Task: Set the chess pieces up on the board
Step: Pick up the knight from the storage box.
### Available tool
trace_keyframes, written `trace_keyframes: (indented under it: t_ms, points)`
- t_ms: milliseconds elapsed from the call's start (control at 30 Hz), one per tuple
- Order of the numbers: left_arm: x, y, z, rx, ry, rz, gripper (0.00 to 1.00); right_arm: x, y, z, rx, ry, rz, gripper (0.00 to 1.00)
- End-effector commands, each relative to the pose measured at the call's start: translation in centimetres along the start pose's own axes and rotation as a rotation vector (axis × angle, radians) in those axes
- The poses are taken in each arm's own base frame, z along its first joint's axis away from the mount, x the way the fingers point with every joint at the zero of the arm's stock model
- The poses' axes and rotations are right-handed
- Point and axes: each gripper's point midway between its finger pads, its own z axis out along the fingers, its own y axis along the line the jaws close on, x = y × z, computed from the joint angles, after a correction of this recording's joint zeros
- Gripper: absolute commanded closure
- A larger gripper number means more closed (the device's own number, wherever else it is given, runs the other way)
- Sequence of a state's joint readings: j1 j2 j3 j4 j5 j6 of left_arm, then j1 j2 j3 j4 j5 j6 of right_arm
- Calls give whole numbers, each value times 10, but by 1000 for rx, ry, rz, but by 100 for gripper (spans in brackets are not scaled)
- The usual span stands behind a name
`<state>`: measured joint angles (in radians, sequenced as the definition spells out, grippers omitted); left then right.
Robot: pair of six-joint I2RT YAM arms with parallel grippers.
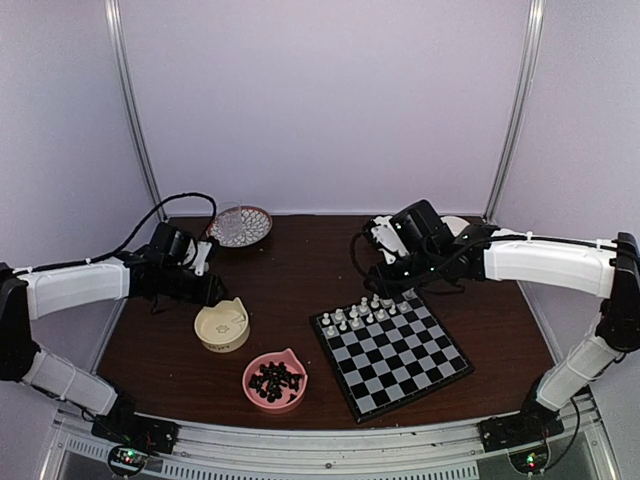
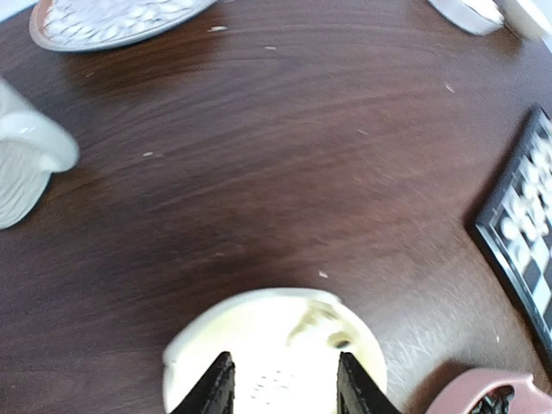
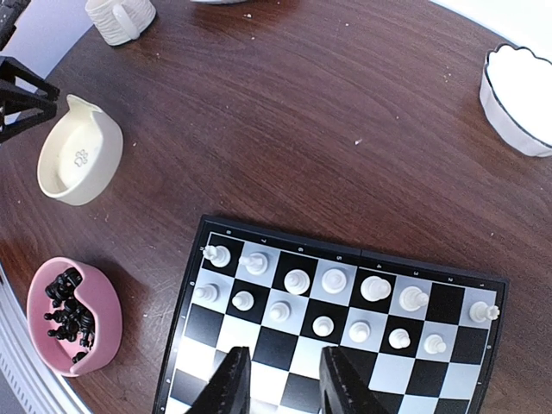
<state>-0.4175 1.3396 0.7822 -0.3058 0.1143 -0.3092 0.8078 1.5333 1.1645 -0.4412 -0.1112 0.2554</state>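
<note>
The right pincer (image 3: 283,355) hangs open-fingered and empty over the board (image 3: 285,235); white pieces (image 3: 296,280) stand just ahead of its tips in two rows, each upright, long axis vertical; lowering among them could topple close neighbours; black pieces (image 3: 67,315) lie jumbled in the pink bowl (image 3: 102,321) off to its left; the left pincer (image 2: 285,366), fingers apart too, hovers over the cream bowl (image 2: 259,323).
</note>
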Motion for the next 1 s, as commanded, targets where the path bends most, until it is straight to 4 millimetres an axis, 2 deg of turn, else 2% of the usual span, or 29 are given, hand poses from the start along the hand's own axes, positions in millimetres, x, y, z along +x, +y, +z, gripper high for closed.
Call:
trace_keyframes:
  t_ms: [0,133,300,567,833,967]
  points:
    - [10,-23,-2,17,19,155,61,-8,4,-12,-12,-44,-20,69]
    - [24,-20,12,11,80,160,64,-9,6,-16,-29,-78,-27,69]
    - [34,-17,27,3,137,160,61,-12,6,-22,-44,-140,-23,69]
    - [46,-15,39,0,197,148,61,-15,3,-32,-38,-217,-13,69]
    - [51,-15,53,9,236,138,63,-17,2,-36,-42,-240,-6,69]
    - [52,-15,58,3,246,138,61,-16,4,-34,-50,-230,-8,69]
